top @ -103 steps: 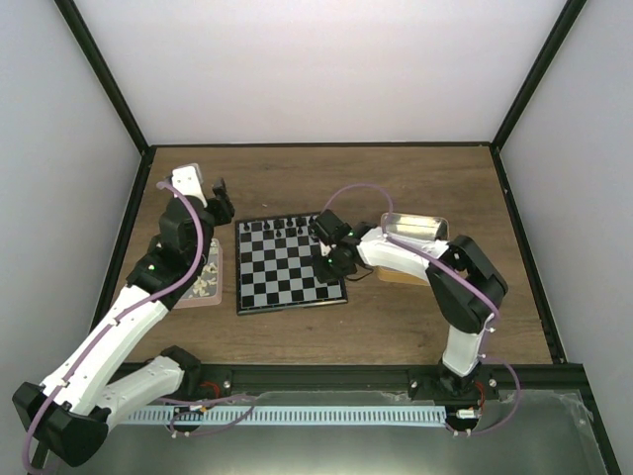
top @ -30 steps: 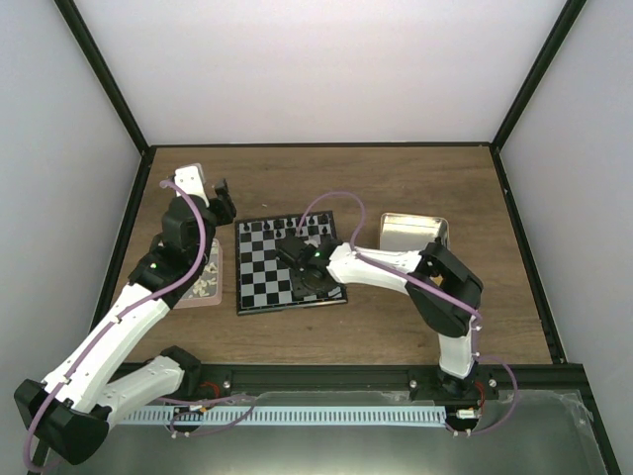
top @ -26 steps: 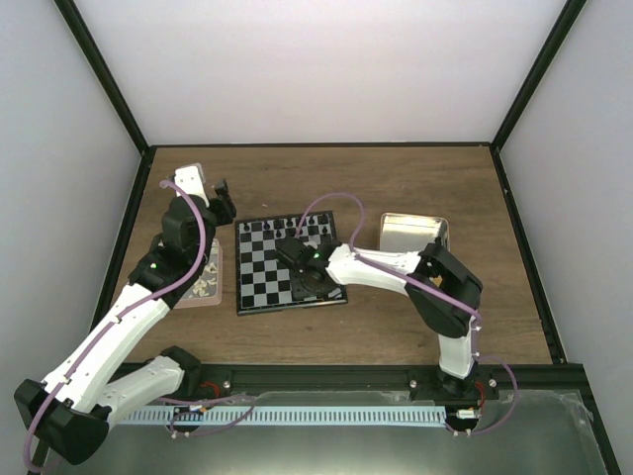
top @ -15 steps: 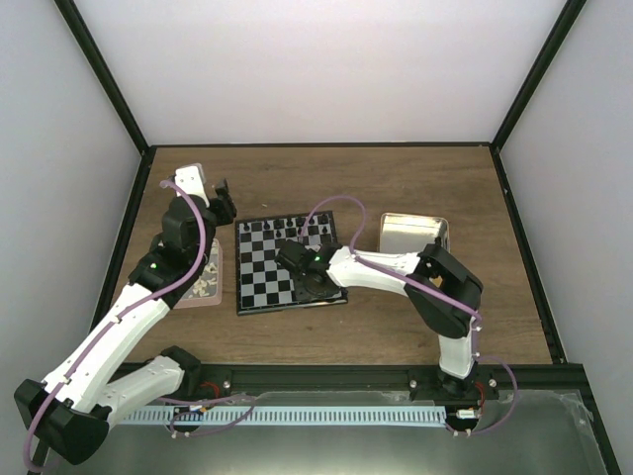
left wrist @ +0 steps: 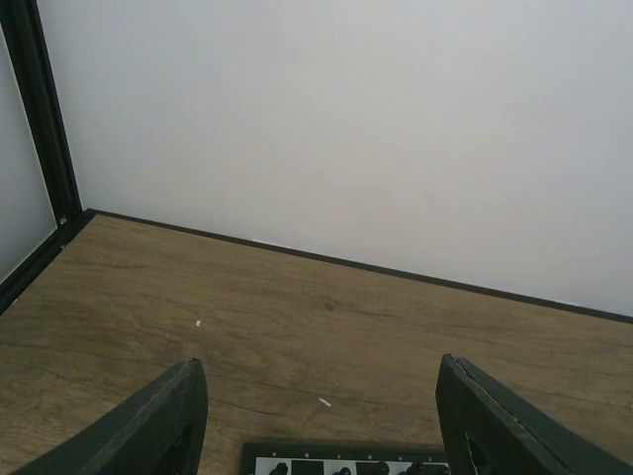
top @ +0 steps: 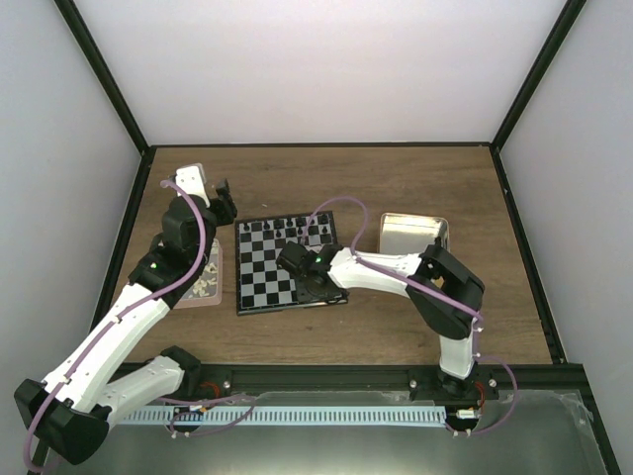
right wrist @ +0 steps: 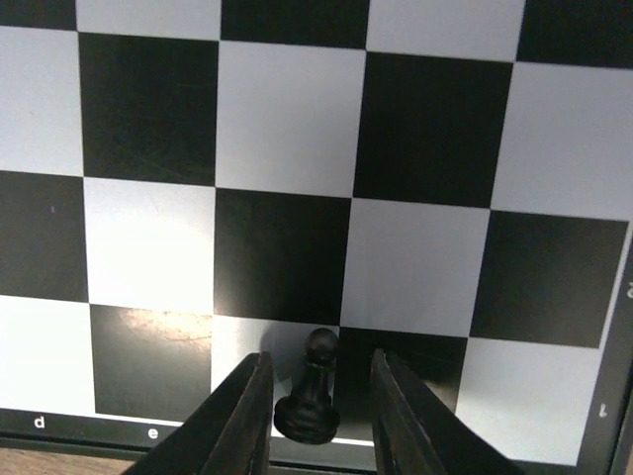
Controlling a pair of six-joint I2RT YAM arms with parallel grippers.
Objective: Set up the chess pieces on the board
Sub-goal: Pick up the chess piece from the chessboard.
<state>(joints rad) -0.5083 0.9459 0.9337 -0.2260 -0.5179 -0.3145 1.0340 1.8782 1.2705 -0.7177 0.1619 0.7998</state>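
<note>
The board (top: 267, 267) lies flat at mid-table, with several black chess pieces (top: 297, 230) along its far row. My right gripper (top: 315, 285) hangs low over the board's near right part. In the right wrist view its fingers (right wrist: 247, 416) stand slightly apart around one black pawn (right wrist: 312, 396). The pawn lies on its side by the board's rim (right wrist: 119, 427), with a gap on its right side. My left gripper (top: 223, 198) is raised beyond the board's far left corner, wide open and empty (left wrist: 321, 426). The board's far edge (left wrist: 346, 463) shows below it.
A pink tray (top: 203, 279) with pale pieces lies left of the board, under my left arm. A rectangular metal tin (top: 410, 236) stands right of the board, behind my right forearm. Black frame rails and white walls enclose the wooden table (top: 396, 178).
My right gripper has moved from the board's right edge near the tin leftward and toward the near rows, ending low over the board. The left arm has not moved.
</note>
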